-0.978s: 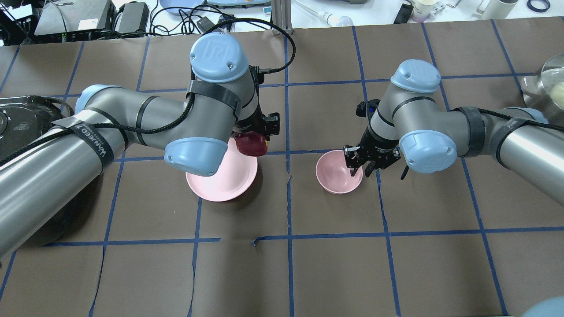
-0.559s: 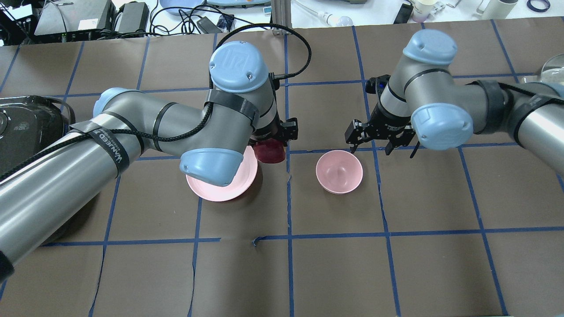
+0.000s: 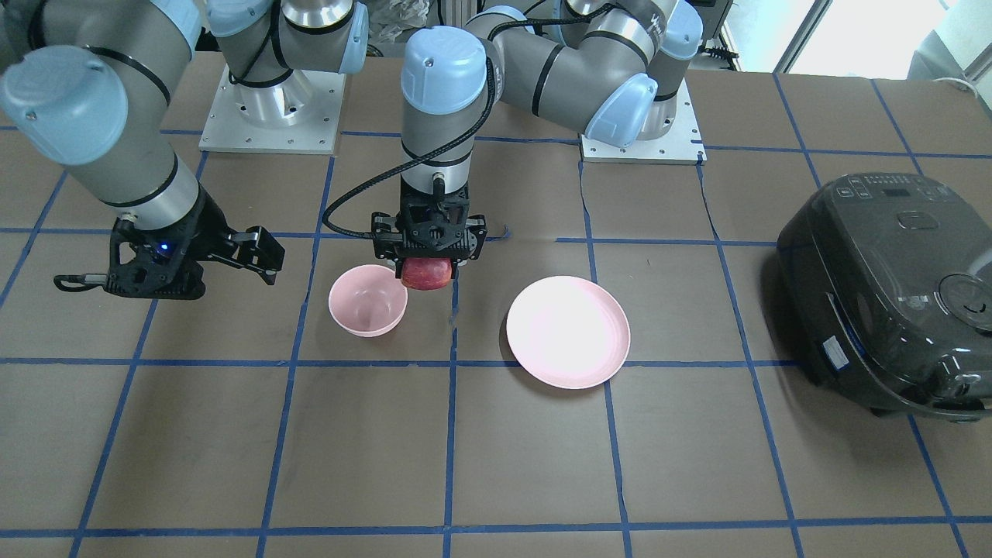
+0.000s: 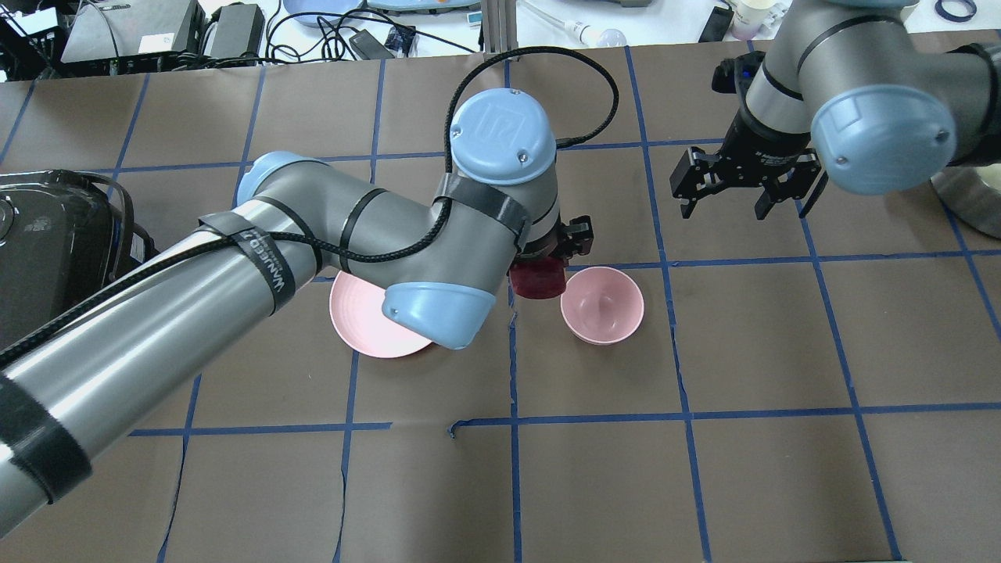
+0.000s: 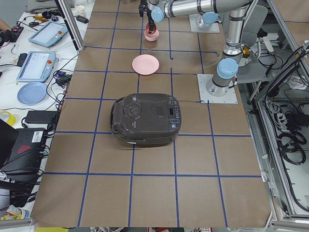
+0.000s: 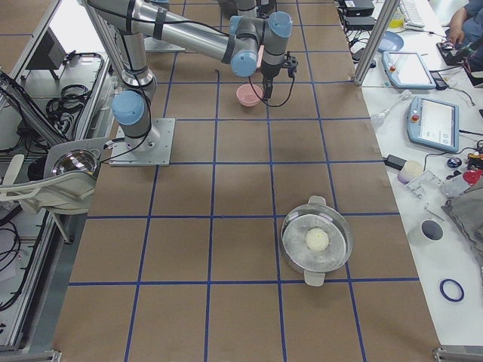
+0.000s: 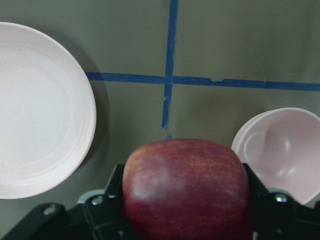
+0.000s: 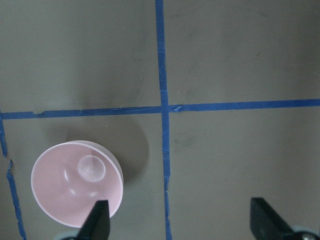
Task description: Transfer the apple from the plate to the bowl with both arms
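My left gripper [image 3: 428,260] is shut on the dark red apple [image 3: 425,273] and holds it in the air between the pink plate [image 3: 568,331] and the pink bowl [image 3: 367,310], right beside the bowl's rim. The overhead view shows the apple [image 4: 537,279], the bowl [image 4: 602,305] and the plate [image 4: 364,320], partly under the left arm. The left wrist view shows the apple [image 7: 186,188] in the jaws, the plate [image 7: 42,110] at left, the bowl [image 7: 282,150] at right. My right gripper [image 4: 726,199] is open and empty, raised behind the bowl, which shows in its wrist view [image 8: 76,182].
A black rice cooker [image 3: 891,291] stands on the robot's left side of the table. A glass-lidded pot [image 6: 317,240] stands toward the robot's right end. Blue tape lines grid the brown table [image 4: 594,469].
My left gripper has carried the apple rightward from over the plate to beside the bowl. My right gripper has drawn back and up, away from the bowl.
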`<state>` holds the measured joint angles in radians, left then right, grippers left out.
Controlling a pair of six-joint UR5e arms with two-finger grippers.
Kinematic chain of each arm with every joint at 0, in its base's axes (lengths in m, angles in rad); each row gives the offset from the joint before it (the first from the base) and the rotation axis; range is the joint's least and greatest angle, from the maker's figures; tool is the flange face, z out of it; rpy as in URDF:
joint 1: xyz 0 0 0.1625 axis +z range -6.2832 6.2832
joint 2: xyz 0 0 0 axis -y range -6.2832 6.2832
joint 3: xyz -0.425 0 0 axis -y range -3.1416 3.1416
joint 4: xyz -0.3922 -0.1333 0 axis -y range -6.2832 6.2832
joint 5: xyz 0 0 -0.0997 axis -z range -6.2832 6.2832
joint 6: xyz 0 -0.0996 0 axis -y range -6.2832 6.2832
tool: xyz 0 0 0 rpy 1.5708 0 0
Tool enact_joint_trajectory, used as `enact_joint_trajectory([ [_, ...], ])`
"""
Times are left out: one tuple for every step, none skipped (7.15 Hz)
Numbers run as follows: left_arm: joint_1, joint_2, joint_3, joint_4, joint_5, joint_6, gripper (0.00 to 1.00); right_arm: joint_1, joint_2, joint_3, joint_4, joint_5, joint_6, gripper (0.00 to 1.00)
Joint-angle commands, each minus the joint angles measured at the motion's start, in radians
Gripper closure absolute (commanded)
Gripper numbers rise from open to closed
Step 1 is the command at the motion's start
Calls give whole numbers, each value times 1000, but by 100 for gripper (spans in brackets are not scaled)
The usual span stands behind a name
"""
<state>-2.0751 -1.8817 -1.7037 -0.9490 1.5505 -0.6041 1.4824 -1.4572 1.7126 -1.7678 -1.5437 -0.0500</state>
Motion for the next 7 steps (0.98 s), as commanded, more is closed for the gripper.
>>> enact_joint_trajectory([
  [-51,-94,82,4,2,-67,89,-81,-8,-28,18,-23,-54,0],
  [-75,-134,113,42,2,-104,89,-129,-8,-33,18,-36,-54,0],
  [-110,-169,133,61,11,-152,88,-145,-8,-25,24,-41,-51,0],
  [-126,-195,128,59,20,-151,87,-145,-6,-22,34,-41,-39,0],
  [-128,-207,124,59,37,-138,86,-152,-5,-22,31,-45,-39,0],
  [-126,-218,125,59,54,-116,86,-155,-6,-22,36,-46,-39,0],
  [-128,-223,124,59,57,-118,82,-156,-6,-22,36,-46,-39,0],
])
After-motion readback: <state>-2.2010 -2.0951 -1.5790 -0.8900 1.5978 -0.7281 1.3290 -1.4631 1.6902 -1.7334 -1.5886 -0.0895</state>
